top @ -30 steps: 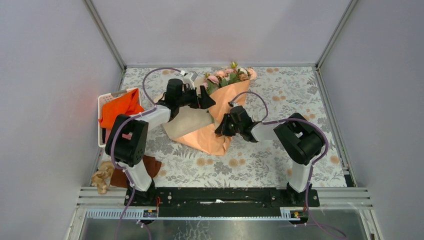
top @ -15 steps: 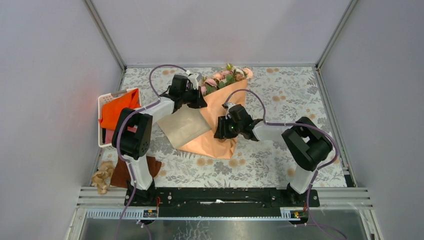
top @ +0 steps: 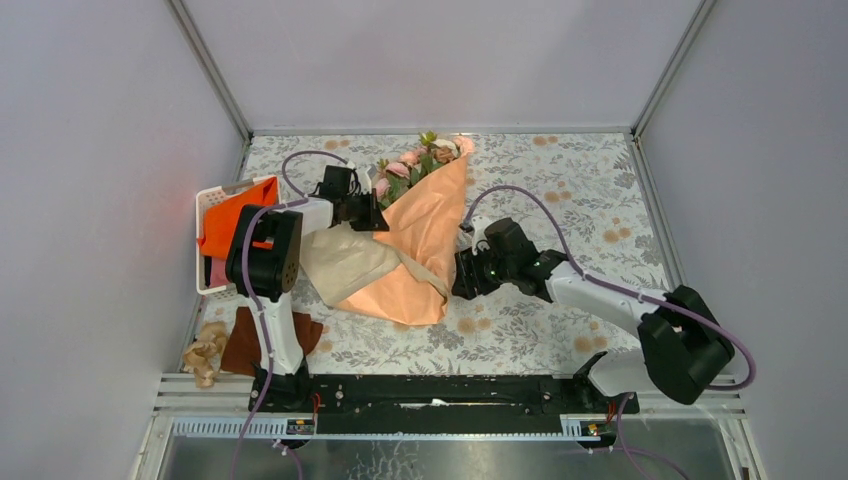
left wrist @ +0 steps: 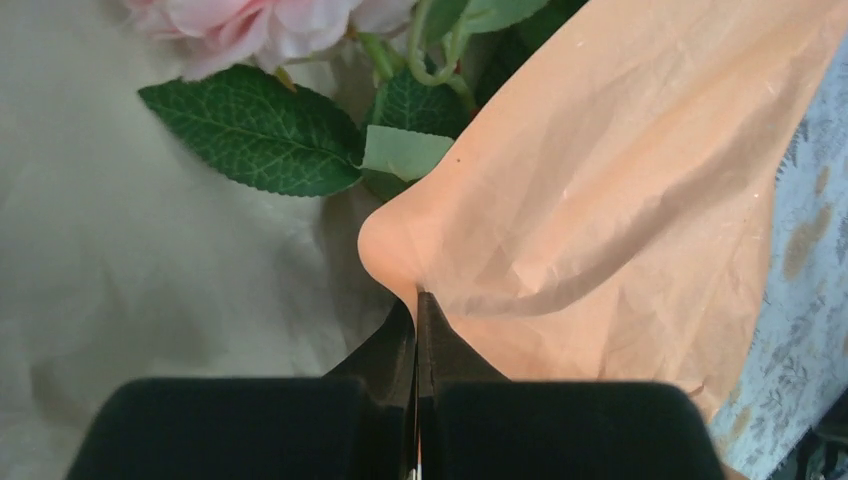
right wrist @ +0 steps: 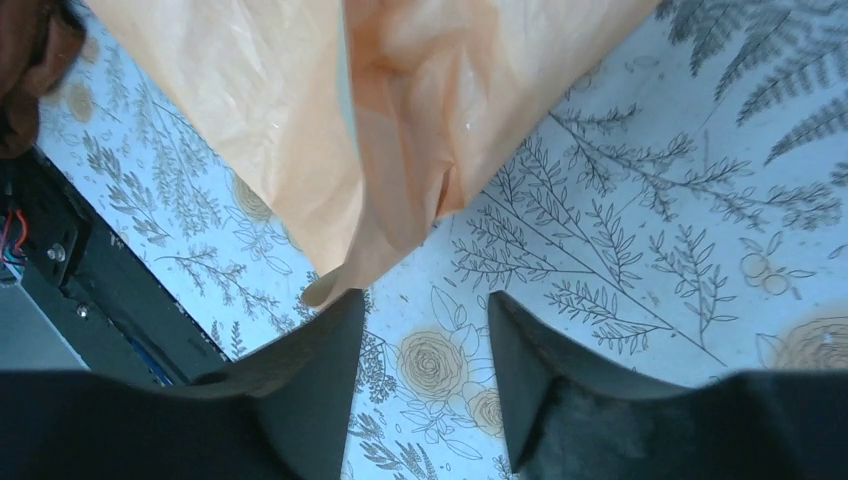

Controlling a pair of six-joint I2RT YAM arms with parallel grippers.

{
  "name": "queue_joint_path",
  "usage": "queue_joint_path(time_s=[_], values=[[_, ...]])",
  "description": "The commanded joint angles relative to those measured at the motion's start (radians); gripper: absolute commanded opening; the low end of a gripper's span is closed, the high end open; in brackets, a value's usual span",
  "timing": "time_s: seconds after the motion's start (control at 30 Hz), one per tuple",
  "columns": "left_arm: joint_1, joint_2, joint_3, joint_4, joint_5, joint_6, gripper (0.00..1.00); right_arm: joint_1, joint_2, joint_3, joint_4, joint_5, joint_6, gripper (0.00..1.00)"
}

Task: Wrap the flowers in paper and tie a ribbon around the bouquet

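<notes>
While the left fingers (left wrist: 398, 345) pinch a fold of crinkly peach paper (left wrist: 600, 180) beside the roses (left wrist: 235, 25), the right fingers (right wrist: 545, 385) stand apart just off the narrow tail of the bouquet (top: 425, 235), which lies slanted on the floral surface (top: 560, 180).

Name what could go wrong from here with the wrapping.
1. The left claw pinches only a small fold of the thin, crinkly peach-orange paper sheet; a hard pull might tear it or slip off.
2. The right claw stands open and grips nothing beside the paper's narrow lower end, so the wrap may loosen around the pale pink roses with green leaves.
</notes>
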Motion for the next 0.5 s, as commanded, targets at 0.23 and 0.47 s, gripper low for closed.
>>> queue_joint_path(time_s=[0.23, 0.47], values=[[0.003, -0.001, -0.039, 0.022, 0.01, -0.038, 0.0, 0.052, -0.044, -0.034, 0.183, 0.073, 0.166, 0.36], [0.003, 0.003, -0.039, 0.033, 0.012, -0.038, 0.0, 0.256, -0.053, -0.097, 0.256, 0.288, 0.218, 0.69]])
